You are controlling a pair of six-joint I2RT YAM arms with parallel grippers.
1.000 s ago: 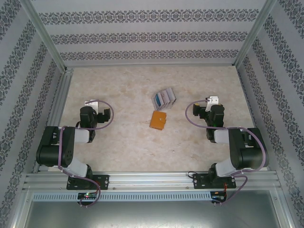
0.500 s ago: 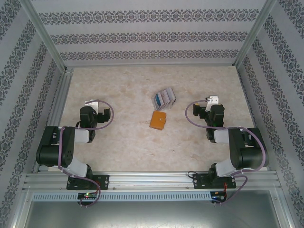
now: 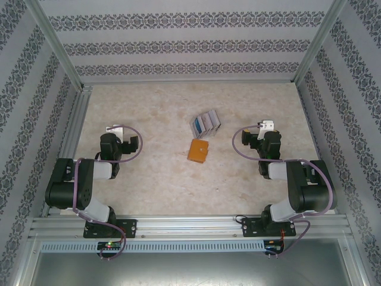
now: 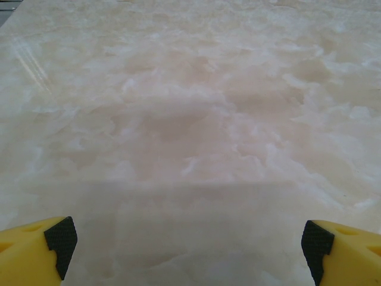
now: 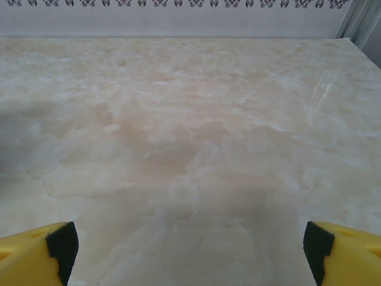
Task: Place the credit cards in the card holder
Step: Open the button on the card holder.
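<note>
- 0 stowed: the credit cards (image 3: pixel 205 122) lie fanned on the table (image 3: pixel 149 107), just beyond the closed card holder (image 3: pixel 199 150).
- Left gripper (image 4: pixel 187 253) and right gripper (image 5: pixel 189 247) gape wide, empty, well apart from them.

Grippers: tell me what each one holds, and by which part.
Nothing. The left gripper and right gripper both stand open above the table; the cards and wallet lie untouched on it.
</note>
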